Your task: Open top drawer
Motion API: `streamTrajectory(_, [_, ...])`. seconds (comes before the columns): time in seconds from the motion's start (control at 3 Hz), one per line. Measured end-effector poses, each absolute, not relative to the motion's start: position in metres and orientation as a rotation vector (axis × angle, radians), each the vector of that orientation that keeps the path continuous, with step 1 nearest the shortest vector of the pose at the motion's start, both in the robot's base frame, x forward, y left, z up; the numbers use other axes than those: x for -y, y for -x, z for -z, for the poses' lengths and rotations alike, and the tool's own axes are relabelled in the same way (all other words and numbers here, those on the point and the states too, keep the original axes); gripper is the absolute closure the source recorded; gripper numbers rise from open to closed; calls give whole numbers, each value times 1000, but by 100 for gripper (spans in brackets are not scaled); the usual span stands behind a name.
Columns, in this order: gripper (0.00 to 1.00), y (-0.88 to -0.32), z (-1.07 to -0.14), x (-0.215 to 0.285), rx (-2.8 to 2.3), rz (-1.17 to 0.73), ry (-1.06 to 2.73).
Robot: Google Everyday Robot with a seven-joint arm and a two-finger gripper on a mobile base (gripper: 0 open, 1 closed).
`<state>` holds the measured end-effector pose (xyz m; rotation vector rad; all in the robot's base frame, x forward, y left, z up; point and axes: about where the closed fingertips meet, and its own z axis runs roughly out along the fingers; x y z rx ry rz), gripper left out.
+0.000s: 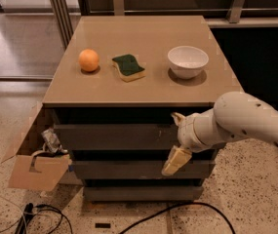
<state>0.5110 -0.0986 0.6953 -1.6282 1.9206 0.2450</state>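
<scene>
The top drawer [114,136] is the uppermost dark grey handleless front under the tan cabinet top [143,89]; it sits flush and closed. My gripper [176,139] is in front of the right part of that drawer front, on the white arm that comes in from the right. It is open: one finger [178,117] points up near the drawer's top edge, and the other finger [175,161] hangs down over the second drawer front [119,168]. It holds nothing.
On the cabinet top lie an orange [89,60], a green and yellow sponge [129,67] and a white bowl [188,61]. An open cardboard box [36,169] leans at the cabinet's left. Black cables [46,216] run on the floor in front.
</scene>
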Motion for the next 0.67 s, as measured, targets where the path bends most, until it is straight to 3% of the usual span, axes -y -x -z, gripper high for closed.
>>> streamTrajectory(0.67, [0,-526,-672,78,-1904,-247,1694])
